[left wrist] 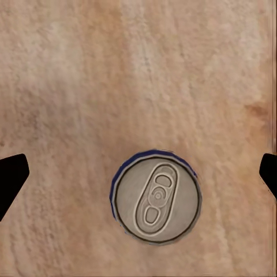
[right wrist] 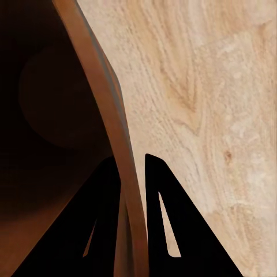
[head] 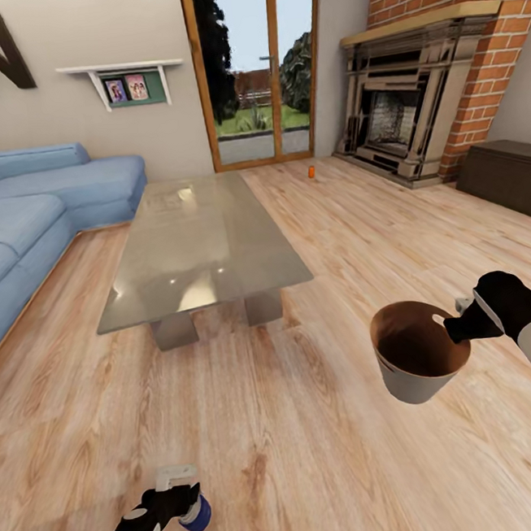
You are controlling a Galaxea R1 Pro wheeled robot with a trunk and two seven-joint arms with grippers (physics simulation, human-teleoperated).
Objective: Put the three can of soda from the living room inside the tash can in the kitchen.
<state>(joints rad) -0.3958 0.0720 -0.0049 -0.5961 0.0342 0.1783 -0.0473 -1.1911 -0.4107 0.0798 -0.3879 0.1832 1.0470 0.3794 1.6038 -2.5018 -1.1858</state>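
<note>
Living-room wood floor (head: 315, 424): left gripper (left wrist: 138, 173) spread over blue can (left wrist: 154, 197), right gripper (right wrist: 131, 190) pinching bucket rim (right wrist: 115, 144).

Both arms are glossy black with pale grey-white shell sections. The right pincer (head: 459, 328) has flat black triangular fingers (right wrist: 101, 219) with slim cut-out slots. The left pincer (head: 182, 503) carries a pale grey bracket; its fingertips (left wrist: 11, 176) are plain black.

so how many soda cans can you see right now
2: a dark blue can on the floor under the left gripper, an orange can on the floor near the glass doors. Others may be hidden.
</note>
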